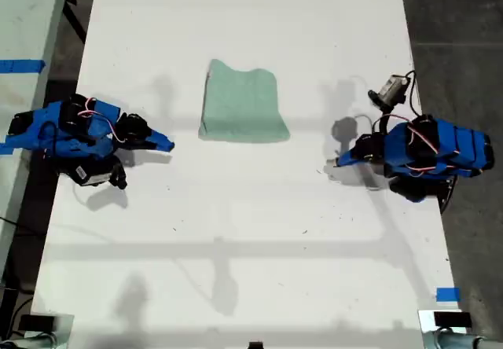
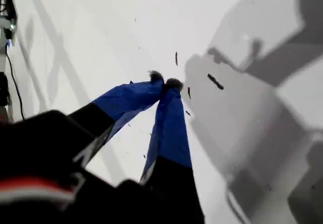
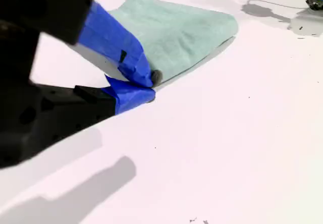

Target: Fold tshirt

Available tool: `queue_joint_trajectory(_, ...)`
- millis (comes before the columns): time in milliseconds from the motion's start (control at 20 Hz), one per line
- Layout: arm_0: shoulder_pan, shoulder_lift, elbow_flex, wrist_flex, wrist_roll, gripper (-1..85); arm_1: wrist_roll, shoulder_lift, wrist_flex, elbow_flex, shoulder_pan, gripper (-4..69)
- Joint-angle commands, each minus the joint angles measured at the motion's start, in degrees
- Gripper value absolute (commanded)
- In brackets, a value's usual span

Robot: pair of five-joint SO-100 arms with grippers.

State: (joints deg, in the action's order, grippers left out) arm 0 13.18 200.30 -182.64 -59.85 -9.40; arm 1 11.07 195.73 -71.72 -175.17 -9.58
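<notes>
The pale mint-green tshirt [image 1: 241, 105] lies folded into a compact rectangle on the white table [image 1: 251, 255], towards the far middle in the exterior view. My second gripper [image 1: 168, 145] is at the exterior view's left, shut and holding nothing, a short way from the shirt's near corner. In the second wrist view the shut fingertips [image 3: 153, 77] sit just in front of the tshirt [image 3: 176, 32], apart from it. My first gripper [image 1: 339, 161] is at the exterior view's right, shut and empty. In the first wrist view its tips [image 2: 165, 80] meet over bare table, and the shirt is out of view.
A small grey camera is mounted on my first gripper's arm at the exterior view's right. Blue tape [image 1: 448, 294] marks the near right corner in the exterior view. Another table with blue tape [image 1: 20, 66] adjoins at that view's left. Small dark specks [image 2: 214, 81] dot the surface.
</notes>
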Motion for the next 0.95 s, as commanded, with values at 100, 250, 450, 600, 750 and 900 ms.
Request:
queue_joint_trajectory(100,-4.04,5.89,-0.26,0.18,0.26,0.1,-4.48,3.52,-0.88,-0.44,3.78,12.7)
queue_joint_trajectory(250,-9.76,5.89,-0.26,-0.18,1.76,2.2,15.38,3.87,-0.70,-0.53,2.72,12.7)
queue_joint_trajectory(450,-14.06,5.89,-0.26,-0.26,1.76,5.6,36.74,3.96,-1.32,-0.26,2.81,10.1)
queue_joint_trajectory(600,-14.77,5.89,-0.26,-0.26,1.76,5.8,36.74,3.96,-1.32,-0.26,2.81,8.9)
queue_joint_trajectory(750,-14.77,5.89,-0.26,-0.26,1.76,6.0,36.74,3.96,-1.32,-0.26,2.81,8.1)
queue_joint_trajectory(900,-14.77,5.89,-0.26,-0.26,1.76,6.1,36.74,3.96,-1.32,-0.26,2.81,7.5)
